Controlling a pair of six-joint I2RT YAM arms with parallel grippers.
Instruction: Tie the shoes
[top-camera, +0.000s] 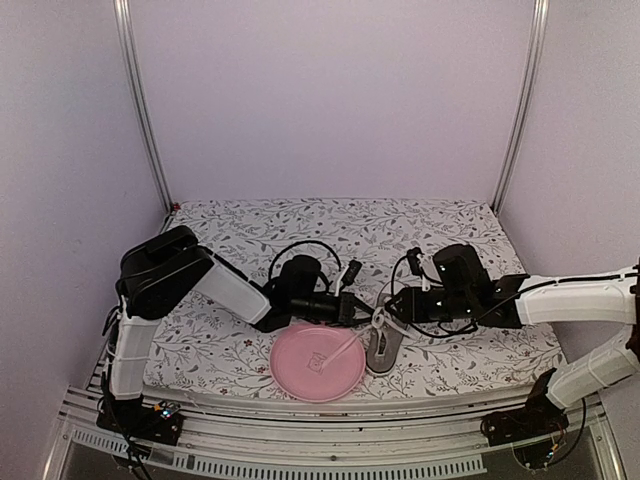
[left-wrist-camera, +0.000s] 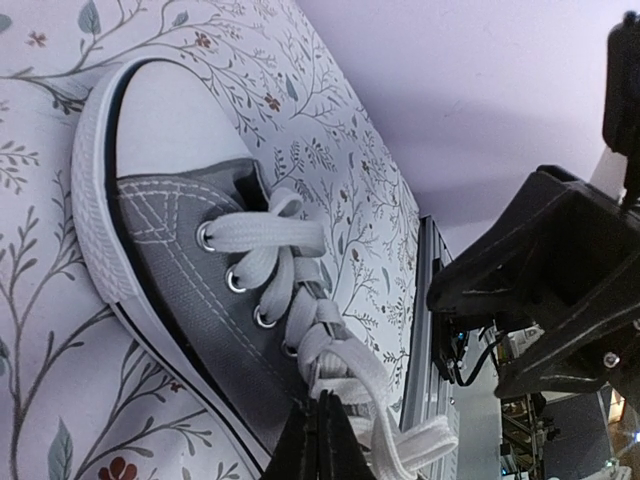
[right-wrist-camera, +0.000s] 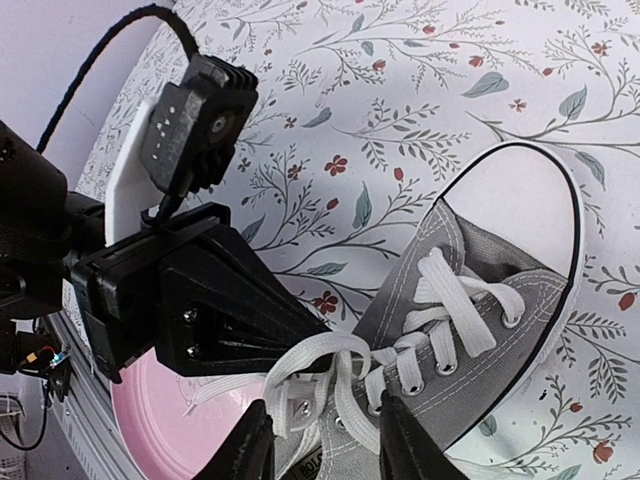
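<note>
The small grey sneaker (top-camera: 384, 347) with a white toe cap lies near the table's front edge, just right of the pink plate (top-camera: 305, 372). In the left wrist view the sneaker (left-wrist-camera: 190, 260) takes up the left and middle of the frame. My left gripper (left-wrist-camera: 325, 418) is shut, its tips pinched on a white lace (left-wrist-camera: 400, 390) by the top eyelets. In the right wrist view the sneaker (right-wrist-camera: 480, 340) lies toe to the right. My right gripper (right-wrist-camera: 322, 442) is open, with a finger on each side of the lace loop (right-wrist-camera: 310, 355). The two grippers meet tip to tip over the shoe (top-camera: 358, 308), (top-camera: 393, 308).
One loose lace end trails onto the pink plate (right-wrist-camera: 160, 420). The floral cloth (top-camera: 330, 230) covers the table. Metal frame posts (top-camera: 145, 110) stand at the back corners. The aluminium rail (top-camera: 330, 445) runs along the front edge, close behind the shoe's heel.
</note>
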